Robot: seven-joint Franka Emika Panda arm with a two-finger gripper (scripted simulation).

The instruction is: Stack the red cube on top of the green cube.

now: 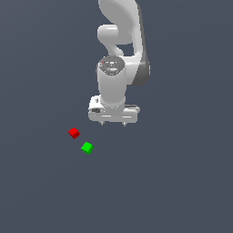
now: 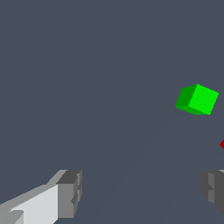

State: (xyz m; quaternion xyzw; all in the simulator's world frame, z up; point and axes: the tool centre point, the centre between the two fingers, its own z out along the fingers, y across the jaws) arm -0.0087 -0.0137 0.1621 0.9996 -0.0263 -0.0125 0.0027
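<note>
The red cube (image 1: pixel 73 133) lies on the grey floor toward the exterior view's left. Close beside it, slightly nearer the camera, sits the green cube (image 1: pixel 87 148), apart from the red one. My gripper (image 1: pixel 113 124) hangs above the floor to the exterior view's right of both cubes, open, with nothing between its fingers. In the wrist view the green cube (image 2: pixel 197 99) shows whole, and only a sliver of the red cube (image 2: pixel 222 144) peeks in at the frame's edge. Both fingertips (image 2: pixel 70 192) stand wide apart there.
The white arm (image 1: pixel 119 36) rises behind the gripper. A plain dark grey floor (image 1: pixel 182 182) surrounds the cubes.
</note>
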